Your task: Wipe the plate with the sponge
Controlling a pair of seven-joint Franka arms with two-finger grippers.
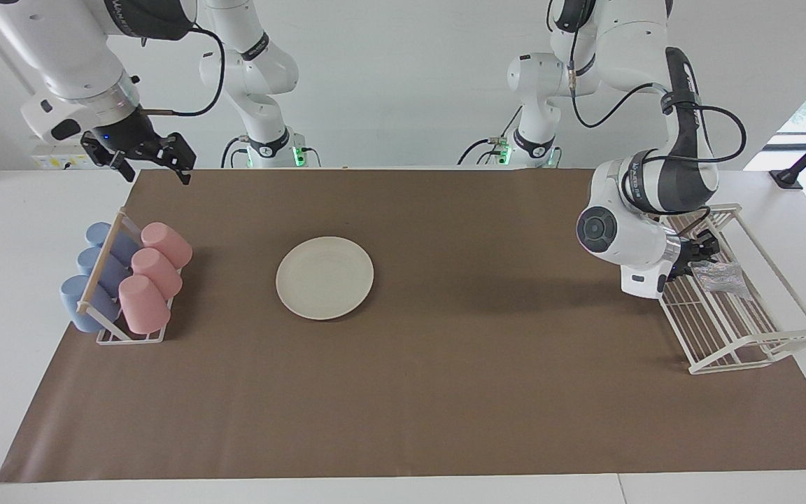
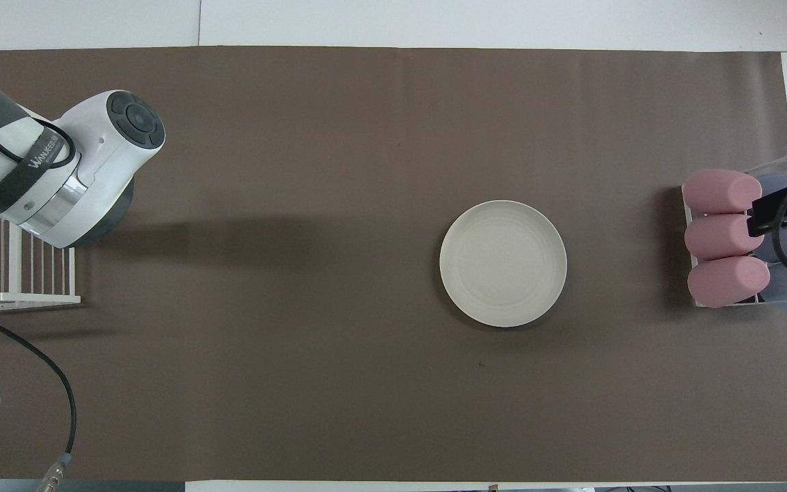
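Observation:
The cream-white plate (image 1: 324, 278) lies flat on the brown mat, toward the right arm's end of the table's middle; it also shows in the overhead view (image 2: 503, 263). The silvery-grey sponge (image 1: 723, 277) lies in the white wire rack (image 1: 760, 343) at the left arm's end. My left gripper (image 1: 698, 256) is down in that rack, right at the sponge's edge. In the overhead view the left arm's wrist (image 2: 93, 178) hides both gripper and sponge. My right gripper (image 1: 153, 170) is open and empty, raised over the cup rack, where the arm waits.
A small rack (image 1: 130, 337) holds three pink cups (image 1: 154, 276) and three blue cups (image 1: 99, 273) lying on their sides, at the right arm's end. The wire rack's edge shows in the overhead view (image 2: 18, 298).

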